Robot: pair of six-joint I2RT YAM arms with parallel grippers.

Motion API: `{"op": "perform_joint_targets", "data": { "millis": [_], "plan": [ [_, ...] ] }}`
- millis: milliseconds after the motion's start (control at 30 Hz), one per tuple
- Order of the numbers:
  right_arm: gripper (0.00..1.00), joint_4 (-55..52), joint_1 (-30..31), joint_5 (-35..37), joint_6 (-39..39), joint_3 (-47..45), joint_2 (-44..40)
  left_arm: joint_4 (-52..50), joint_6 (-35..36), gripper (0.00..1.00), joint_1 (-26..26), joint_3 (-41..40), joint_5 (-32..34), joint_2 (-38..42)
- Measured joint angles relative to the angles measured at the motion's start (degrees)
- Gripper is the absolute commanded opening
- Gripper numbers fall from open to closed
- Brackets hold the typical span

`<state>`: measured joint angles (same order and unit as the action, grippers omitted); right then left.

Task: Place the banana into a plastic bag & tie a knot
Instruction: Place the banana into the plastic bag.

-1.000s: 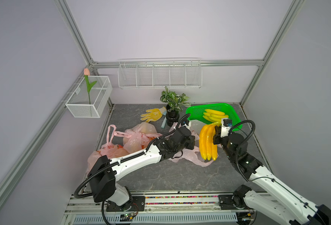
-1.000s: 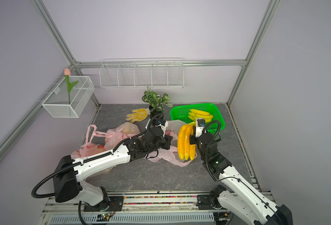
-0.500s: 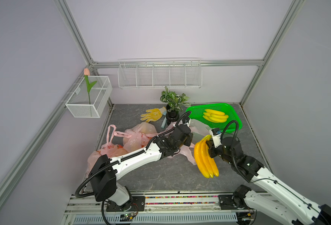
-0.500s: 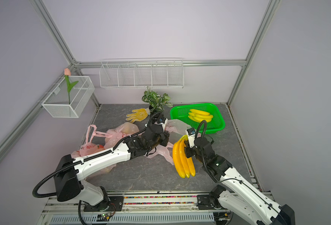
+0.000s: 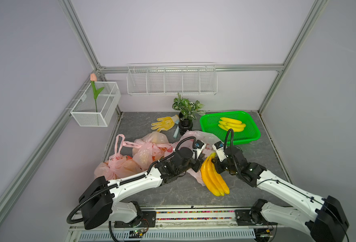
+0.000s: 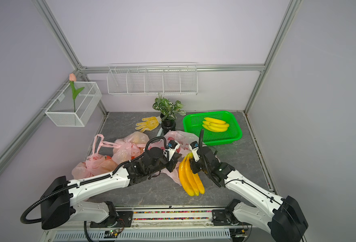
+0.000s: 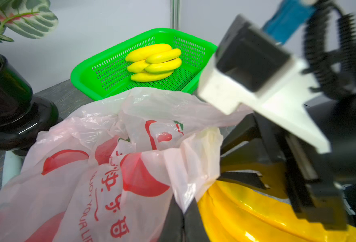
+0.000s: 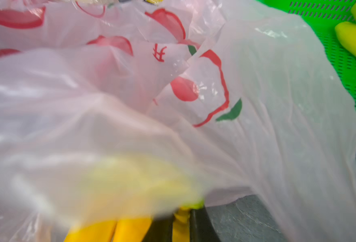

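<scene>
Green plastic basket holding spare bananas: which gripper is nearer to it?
Right. The right gripper, shut on the yellow banana bunch, sits just short of the green basket's near rim; the left gripper, pinching the pink plastic bag, is further left.

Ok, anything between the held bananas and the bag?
No other object: the bananas hang beside the bag, whose edge the left gripper pinches. Only the bag's own loose film drapes over them in the right wrist view.

Two banana bunches show: a near bunch [image 5: 213, 178] and a far bunch [image 5: 231, 124]. Pink bags [image 5: 150, 150] number at least three. One green basket [image 5: 244, 140], potted plant [image 5: 186, 116], yellow glove [image 5: 165, 123], tulip [image 5: 93, 77], wire shelf [image 5: 172, 83] and wire box [image 5: 89, 119].
</scene>
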<state>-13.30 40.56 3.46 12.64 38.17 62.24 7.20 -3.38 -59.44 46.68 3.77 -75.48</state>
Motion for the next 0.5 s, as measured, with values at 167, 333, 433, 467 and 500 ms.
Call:
{"op": "perform_joint_targets", "data": {
  "millis": [167, 333, 433, 467, 500],
  "plan": [
    [0.12, 1.3, 0.9, -0.5, 0.0, -1.4, 0.6, 2.9, 1.0, 0.00, 0.0, -0.4, -0.5, 0.2],
    [0.09, 1.9, 0.6, -0.3, 1.5, -1.6, 1.2, 4.8, 1.5, 0.00, -0.4, -0.5, -2.6, -0.3],
    [0.10, 3.3, -3.1, -1.7, 4.1, -1.6, 1.0, 6.1, 2.6, 0.00, -1.9, -1.7, -3.8, 0.2],
    [0.10, 3.8, -4.9, -2.3, 4.9, -1.6, 0.9, 6.3, 3.0, 0.00, -2.5, -2.2, -4.0, 0.4],
    [0.10, 4.2, -7.0, -2.9, 5.8, -1.6, 0.7, 6.2, 3.4, 0.00, -3.3, -2.8, -4.3, 0.8]
  ]
}}
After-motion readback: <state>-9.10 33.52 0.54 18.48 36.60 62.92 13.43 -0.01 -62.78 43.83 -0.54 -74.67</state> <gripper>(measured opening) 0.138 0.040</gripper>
